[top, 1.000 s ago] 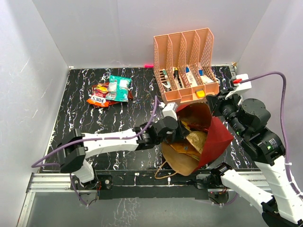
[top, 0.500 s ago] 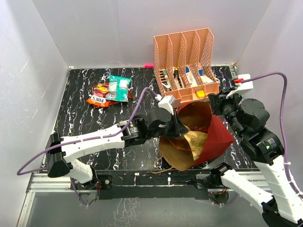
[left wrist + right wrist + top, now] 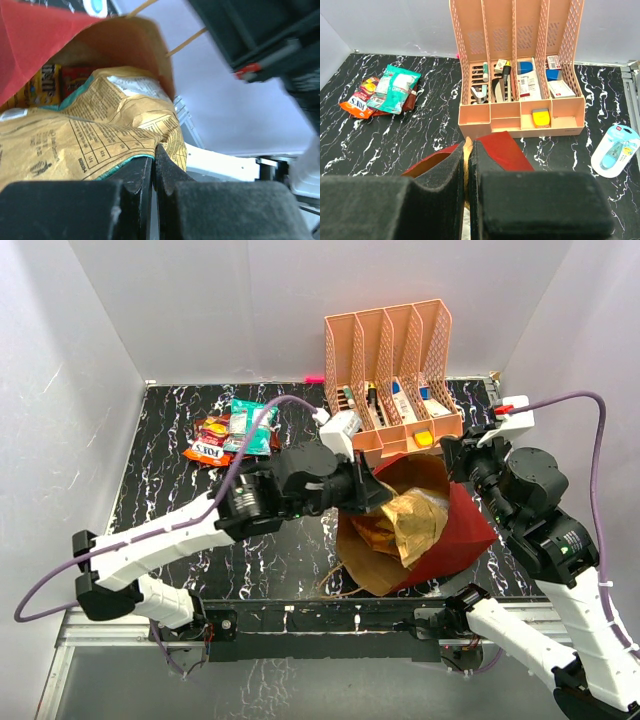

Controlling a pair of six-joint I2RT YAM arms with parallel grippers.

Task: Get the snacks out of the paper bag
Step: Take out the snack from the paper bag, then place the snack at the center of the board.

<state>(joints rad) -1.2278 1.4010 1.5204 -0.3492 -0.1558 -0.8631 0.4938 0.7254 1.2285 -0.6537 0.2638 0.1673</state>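
- Kraft-brown inside and dark red outside, the paper bag [image 3: 455, 535] lies tilted on the black marble table [image 3: 170, 480], just in front of the peach organizer [image 3: 385, 340].
- The left gripper [image 3: 154, 159] is closed tightly on the edge of the gold packet [image 3: 100, 135], which sits at the mouth of the bag.
- Deeper in the bag are a yellow packet [image 3: 42, 85] and a red packet [image 3: 75, 77].
- The right gripper [image 3: 468, 150] is pinched on the bag's far rim.
- A pile of snacks [image 3: 235, 430] lies at the far left of the table, well apart from the bag.
- A light-blue tag [image 3: 615, 150] lies to the right of the organizer.
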